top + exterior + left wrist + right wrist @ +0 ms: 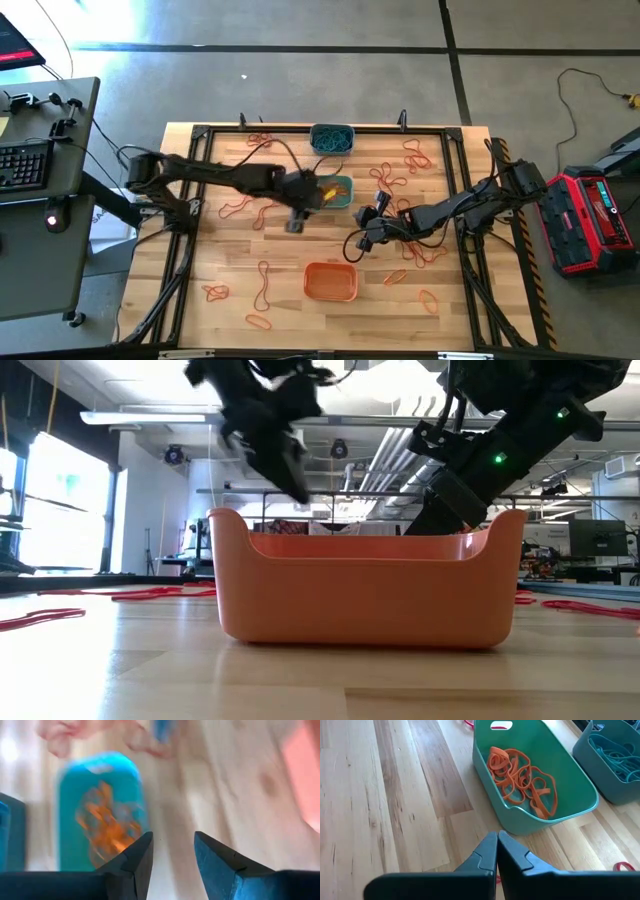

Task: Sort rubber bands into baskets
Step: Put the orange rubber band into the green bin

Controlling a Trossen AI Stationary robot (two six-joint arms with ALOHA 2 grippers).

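Orange rubber bands point(522, 777) lying tangled in teal-green basket point(570, 785), just ahead of closed, empty right tool point(497, 851). Left tool point(172, 857) hanging open, empty, above the same basket. No readable writing.

Three baskets are sitting on the bench: one teal-green point(337, 190); one grey-blue point(331, 138); one orange point(330, 281); two arms are reaching in; loose rubber bands point(264, 288) are lying too many to count.

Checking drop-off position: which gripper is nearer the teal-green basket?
Left. The left gripper is right at the teal-green basket, fingers apart, while the right gripper sits off it, toward the orange basket.
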